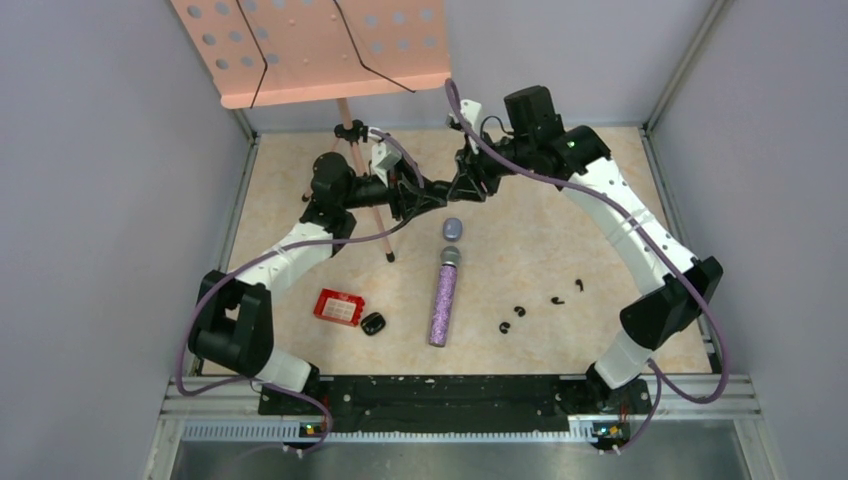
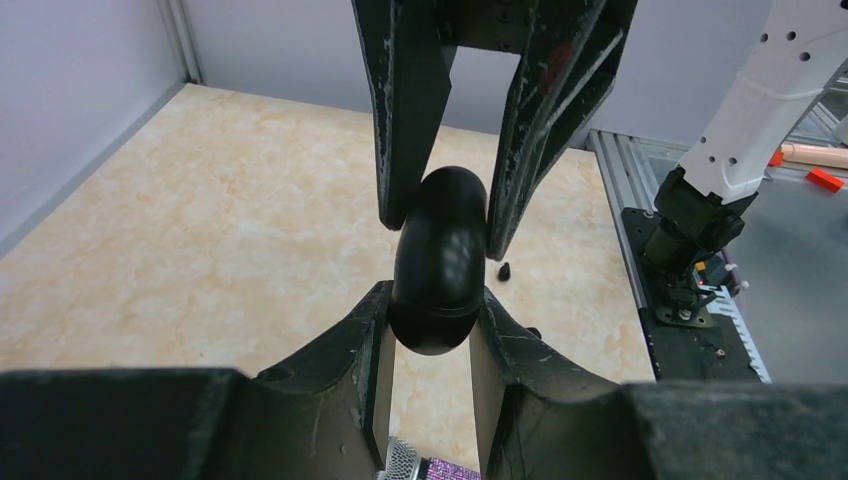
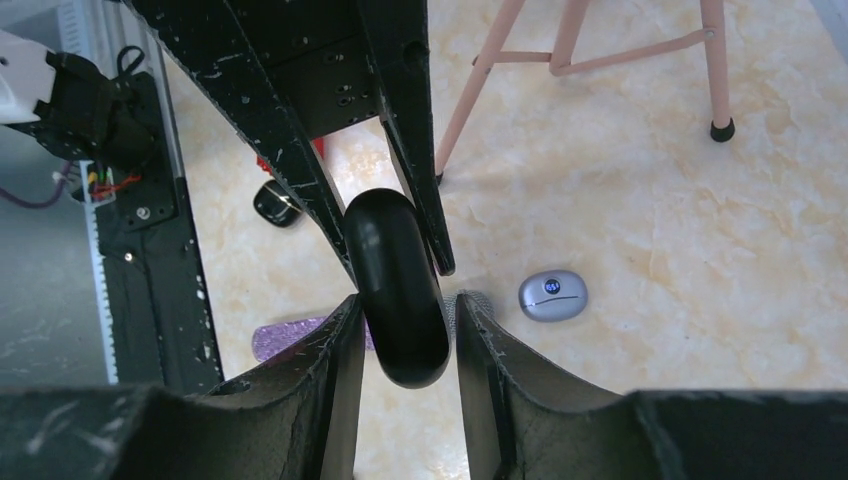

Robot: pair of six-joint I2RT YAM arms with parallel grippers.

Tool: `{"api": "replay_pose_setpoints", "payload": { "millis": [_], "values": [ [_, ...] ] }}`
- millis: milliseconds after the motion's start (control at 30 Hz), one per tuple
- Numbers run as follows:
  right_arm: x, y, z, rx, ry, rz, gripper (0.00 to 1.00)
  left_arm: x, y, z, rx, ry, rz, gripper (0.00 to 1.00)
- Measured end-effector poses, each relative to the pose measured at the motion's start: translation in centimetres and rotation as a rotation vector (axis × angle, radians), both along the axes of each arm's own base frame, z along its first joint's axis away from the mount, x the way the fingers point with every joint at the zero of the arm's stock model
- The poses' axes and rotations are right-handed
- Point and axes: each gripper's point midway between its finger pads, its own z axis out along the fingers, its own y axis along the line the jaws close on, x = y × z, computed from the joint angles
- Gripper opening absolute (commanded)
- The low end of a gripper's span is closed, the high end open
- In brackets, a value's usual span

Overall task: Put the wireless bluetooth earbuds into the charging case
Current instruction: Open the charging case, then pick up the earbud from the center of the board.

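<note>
A glossy black charging case [image 2: 440, 250] hangs in the air between both grippers at the back middle of the table. My left gripper [image 2: 432, 300] is shut on one end of it, just past its seam. My right gripper [image 3: 405, 300] is still partly open around the other end; the case also shows in the right wrist view [image 3: 395, 290]. Several tiny black earbuds [image 1: 556, 298] lie loose on the table at the front right, and one shows in the left wrist view [image 2: 505, 270]. The pale purple earbuds are out of view.
A closed grey-purple case [image 1: 452, 228] lies just below the grippers, above a glittery purple microphone [image 1: 445, 300]. A second black case [image 1: 373, 323] and a red box [image 1: 338, 307] lie at the front left. A pink music stand [image 1: 320, 50] stands at the back left.
</note>
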Motion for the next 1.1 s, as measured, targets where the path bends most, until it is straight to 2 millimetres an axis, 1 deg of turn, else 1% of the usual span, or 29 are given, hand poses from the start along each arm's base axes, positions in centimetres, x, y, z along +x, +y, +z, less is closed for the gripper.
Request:
{"api": "replay_pose_setpoints", "payload": {
  "millis": [133,233,267,367,433,567,700,833,900,967,1033,1100],
  "values": [
    [1.0,-0.3,0.6,0.026,0.042,-0.031,0.37,0.5,0.1,-0.3,0.001,0.004,0.01,0.0],
    [2.3,-0.8,1.1,0.044,0.041,-0.07,0.36,0.1,-0.1,-0.6,0.006,0.009,-0.015,0.0],
    [2.4,-0.9,1.1,0.049,0.051,-0.076,0.37,0.1,-0.2,-0.6,0.005,0.007,-0.016,0.0],
    [2.4,-0.9,1.1,0.056,0.069,-0.081,0.37,0.1,-0.2,-0.6,0.004,0.004,-0.015,0.0],
    [2.3,-0.9,1.0,0.06,0.079,-0.082,0.38,0.1,-0.2,-0.6,0.004,0.005,-0.014,0.0],
    [2.3,-1.0,1.2,0.073,0.096,-0.085,0.47,0.3,-0.2,-0.6,0.001,0.028,-0.007,0.0],
    [2.4,-1.1,2.7,0.109,0.089,-0.085,0.52,0.8,-0.2,-1.0,0.001,0.06,0.016,0.0],
    [1.5,-1.5,3.9,0.132,0.072,-0.084,0.51,2.1,0.1,-1.6,-0.004,0.114,0.07,0.0],
    [0.6,-2.4,4.0,0.126,0.059,-0.094,0.49,2.7,0.3,-1.8,-0.009,0.147,0.099,0.0],
    [-0.3,-3.9,3.4,0.107,0.052,-0.118,0.46,3.2,0.6,-1.9,-0.013,0.173,0.123,0.0],
    [-1.0,-6.2,1.6,0.063,0.046,-0.164,0.42,3.6,0.9,-1.9,-0.018,0.186,0.141,0.0],
    [-1.3,-8.8,-1.2,-0.009,0.043,-0.216,0.4,3.8,1.0,-2.0,-0.02,0.197,0.156,0.0]
  ]
}}
